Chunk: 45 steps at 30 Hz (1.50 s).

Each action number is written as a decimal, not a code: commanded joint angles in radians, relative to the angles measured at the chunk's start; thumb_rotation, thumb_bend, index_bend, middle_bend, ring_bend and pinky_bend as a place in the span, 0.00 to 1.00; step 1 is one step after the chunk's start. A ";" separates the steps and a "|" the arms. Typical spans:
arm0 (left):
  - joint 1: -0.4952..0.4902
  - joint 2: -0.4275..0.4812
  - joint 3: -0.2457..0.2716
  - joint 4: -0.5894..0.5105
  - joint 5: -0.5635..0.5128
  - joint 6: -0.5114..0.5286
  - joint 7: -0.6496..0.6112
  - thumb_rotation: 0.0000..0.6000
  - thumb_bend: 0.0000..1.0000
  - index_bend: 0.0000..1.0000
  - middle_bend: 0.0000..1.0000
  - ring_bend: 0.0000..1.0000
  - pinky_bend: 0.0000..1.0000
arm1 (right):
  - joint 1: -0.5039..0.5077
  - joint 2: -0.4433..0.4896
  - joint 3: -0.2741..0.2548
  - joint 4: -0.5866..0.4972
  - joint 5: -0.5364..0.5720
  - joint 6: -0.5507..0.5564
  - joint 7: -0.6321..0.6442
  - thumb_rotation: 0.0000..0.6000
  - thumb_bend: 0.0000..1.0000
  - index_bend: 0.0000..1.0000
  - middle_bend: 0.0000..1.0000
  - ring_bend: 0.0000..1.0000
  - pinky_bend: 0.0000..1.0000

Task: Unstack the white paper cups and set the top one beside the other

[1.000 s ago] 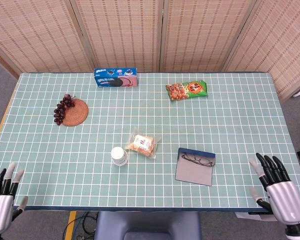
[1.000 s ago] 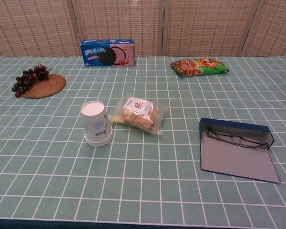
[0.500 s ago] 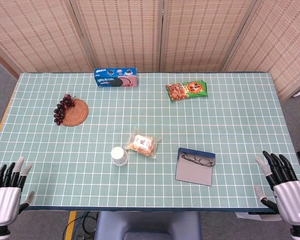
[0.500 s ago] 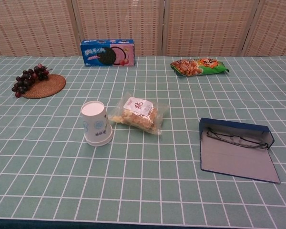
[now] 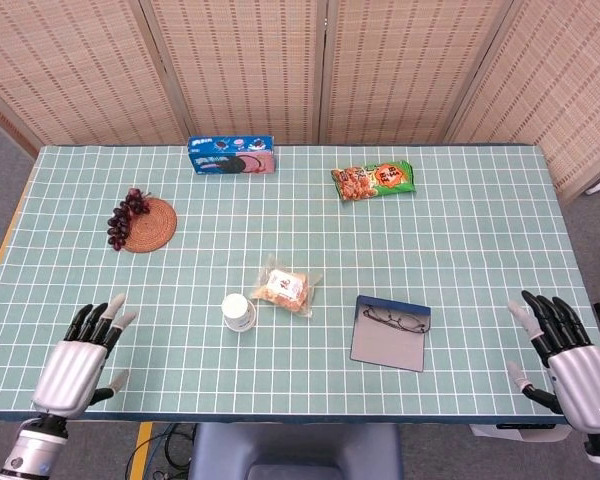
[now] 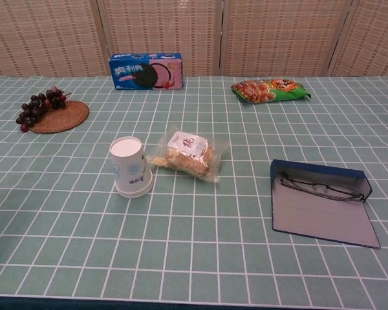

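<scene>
My left robot hand (image 5: 72, 368) has moved inward over the counter's (image 5: 480, 250) near edge at about 8 o'clock since a second ago, when it hung at the corner; it is empty, fingers apart. My right robot hand (image 5: 570, 365) has slid a little outward at 4 o'clock and sits at the counter's edge, also empty with fingers spread. Neither shows in the chest view. Nothing on the counter has shifted.

Left to right, I count one bunch of grapes (image 5: 125, 216) lying half on one woven coaster (image 5: 150, 224) at 10 o'clock; one blue biscuit box (image 5: 231, 156) at 11 o'clock along the far edge; the cups (image 5: 238, 311), a single white stack standing upside down just left of centre, still nested, so I cannot tell how many are in it; one clear snack bag (image 5: 284, 288) just beside the stack on its right, apart from it; one green snack packet (image 5: 374, 180) at 1 o'clock; and one open blue case (image 5: 391, 332) with one pair of glasses (image 5: 396, 320) lying in it, at 5 o'clock of centre.

The counter wears a pale green cloth with a white grid. Behind it stand woven reed screen panels (image 5: 240, 60), and grey floor shows at both sides.
</scene>
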State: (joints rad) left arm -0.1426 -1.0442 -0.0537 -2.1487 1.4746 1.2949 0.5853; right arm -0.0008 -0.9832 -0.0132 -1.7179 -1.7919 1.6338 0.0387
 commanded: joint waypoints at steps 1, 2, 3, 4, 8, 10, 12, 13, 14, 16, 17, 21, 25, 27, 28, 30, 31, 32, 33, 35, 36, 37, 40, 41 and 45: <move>-0.087 0.001 -0.053 -0.040 -0.121 -0.088 0.064 1.00 0.29 0.17 0.00 0.00 0.00 | -0.005 0.008 -0.002 0.003 0.001 0.015 0.015 1.00 0.34 0.06 0.00 0.00 0.00; -0.108 -0.003 -0.064 -0.042 -0.149 -0.105 0.082 1.00 0.30 0.17 0.00 0.00 0.00 | -0.006 0.009 -0.002 0.005 0.002 0.017 0.019 1.00 0.34 0.06 0.00 0.00 0.00; -0.129 -0.009 -0.075 -0.041 -0.177 -0.120 0.098 1.00 0.30 0.17 0.00 0.00 0.00 | -0.007 0.012 -0.002 0.006 0.004 0.020 0.025 1.00 0.34 0.06 0.00 0.00 0.00; -0.150 -0.017 -0.085 -0.038 -0.203 -0.134 0.114 1.00 0.30 0.17 0.00 0.00 0.00 | -0.008 0.014 -0.002 0.007 0.005 0.024 0.032 1.00 0.34 0.06 0.00 0.00 0.00; -0.245 -0.072 -0.123 0.008 -0.318 -0.176 0.209 1.00 0.30 0.17 0.00 0.00 0.00 | -0.013 0.021 0.004 0.016 0.013 0.049 0.071 1.00 0.34 0.06 0.00 0.00 0.00; -0.292 -0.103 -0.139 0.037 -0.382 -0.192 0.246 1.00 0.30 0.17 0.00 0.00 0.00 | -0.014 0.025 0.008 0.021 0.020 0.057 0.089 1.00 0.34 0.06 0.00 0.00 0.00; -0.331 -0.126 -0.150 0.062 -0.435 -0.205 0.271 1.00 0.30 0.17 0.00 0.00 0.00 | -0.012 0.028 0.012 0.024 0.028 0.057 0.100 1.00 0.34 0.06 0.00 0.00 0.00; -0.349 -0.135 -0.155 0.075 -0.461 -0.212 0.281 1.00 0.30 0.18 0.00 0.00 0.00 | -0.012 0.028 0.013 0.025 0.032 0.056 0.105 1.00 0.34 0.06 0.00 0.00 0.00; -0.373 -0.147 -0.162 0.091 -0.492 -0.219 0.290 1.00 0.30 0.18 0.00 0.00 0.00 | -0.009 0.031 0.015 0.027 0.040 0.050 0.111 1.00 0.34 0.06 0.00 0.00 0.00; -0.409 -0.161 -0.170 0.116 -0.539 -0.232 0.296 1.00 0.30 0.18 0.00 0.00 0.00 | -0.003 0.035 0.018 0.031 0.055 0.039 0.128 1.00 0.34 0.06 0.00 0.00 0.00; -0.422 -0.165 -0.173 0.123 -0.556 -0.240 0.291 1.00 0.30 0.18 0.00 0.00 0.00 | -0.001 0.037 0.020 0.033 0.062 0.034 0.137 1.00 0.34 0.06 0.00 0.00 0.00; -0.469 -0.163 -0.182 0.145 -0.602 -0.274 0.256 1.00 0.30 0.18 0.00 0.00 0.00 | 0.007 0.040 0.025 0.037 0.078 0.020 0.151 1.00 0.34 0.06 0.00 0.00 0.00; -0.511 -0.177 -0.187 0.169 -0.621 -0.307 0.199 1.00 0.30 0.20 0.00 0.00 0.00 | 0.011 0.035 0.029 0.035 0.086 0.013 0.144 1.00 0.34 0.06 0.00 0.00 0.00; -0.530 -0.183 -0.185 0.183 -0.622 -0.327 0.178 1.00 0.30 0.22 0.00 0.00 0.00 | 0.012 0.033 0.031 0.036 0.090 0.012 0.142 1.00 0.34 0.06 0.00 0.00 0.00; -0.540 -0.188 -0.181 0.190 -0.620 -0.332 0.176 1.00 0.30 0.22 0.00 0.00 0.00 | 0.013 0.033 0.031 0.036 0.092 0.010 0.141 1.00 0.34 0.06 0.00 0.00 0.00; -0.561 -0.202 -0.169 0.201 -0.620 -0.334 0.181 1.00 0.30 0.22 0.00 0.00 0.00 | 0.017 0.033 0.033 0.036 0.096 0.005 0.143 1.00 0.34 0.06 0.00 0.00 0.00; -0.572 -0.211 -0.162 0.206 -0.624 -0.332 0.185 1.00 0.30 0.22 0.00 0.00 0.00 | 0.019 0.033 0.034 0.036 0.098 0.001 0.145 1.00 0.34 0.06 0.00 0.00 0.00; -0.580 -0.219 -0.157 0.210 -0.628 -0.330 0.189 1.00 0.30 0.22 0.00 0.00 0.00 | 0.020 0.033 0.034 0.037 0.099 -0.001 0.147 1.00 0.34 0.06 0.00 0.00 0.00; -0.589 -0.227 -0.152 0.215 -0.633 -0.329 0.193 1.00 0.29 0.22 0.00 0.00 0.00 | 0.022 0.034 0.034 0.038 0.100 -0.004 0.149 1.00 0.34 0.06 0.00 0.00 0.00; -0.610 -0.249 -0.142 0.230 -0.646 -0.327 0.201 1.00 0.30 0.22 0.00 0.00 0.00 | 0.025 0.035 0.035 0.039 0.103 -0.009 0.154 1.00 0.34 0.06 0.00 0.00 0.00; -0.619 -0.257 -0.140 0.239 -0.654 -0.328 0.203 1.00 0.30 0.22 0.00 0.00 0.00 | 0.025 0.035 0.034 0.040 0.103 -0.010 0.156 1.00 0.34 0.06 0.00 0.00 0.00; -0.628 -0.265 -0.138 0.246 -0.663 -0.329 0.203 1.00 0.30 0.22 0.00 0.00 0.00 | 0.025 0.036 0.034 0.040 0.104 -0.010 0.158 1.00 0.34 0.06 0.00 0.00 0.00; -0.664 -0.292 -0.130 0.279 -0.697 -0.345 0.204 1.00 0.30 0.22 0.00 0.00 0.00 | 0.022 0.038 0.037 0.041 0.107 -0.002 0.164 1.00 0.34 0.06 0.00 0.00 0.00; -0.674 -0.298 -0.128 0.286 -0.706 -0.348 0.206 1.00 0.30 0.22 0.00 0.00 0.00 | 0.021 0.037 0.039 0.042 0.109 0.004 0.168 1.00 0.34 0.06 0.00 0.00 0.00; -0.711 -0.318 -0.124 0.306 -0.739 -0.354 0.206 1.00 0.30 0.21 0.00 0.00 0.00 | 0.020 0.034 0.041 0.050 0.109 0.011 0.179 1.00 0.34 0.06 0.00 0.00 0.00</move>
State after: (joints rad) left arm -0.8444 -1.3554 -0.1798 -1.8483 0.7439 0.9440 0.7906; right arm 0.0189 -0.9485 0.0269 -1.6680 -1.6831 1.6442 0.2170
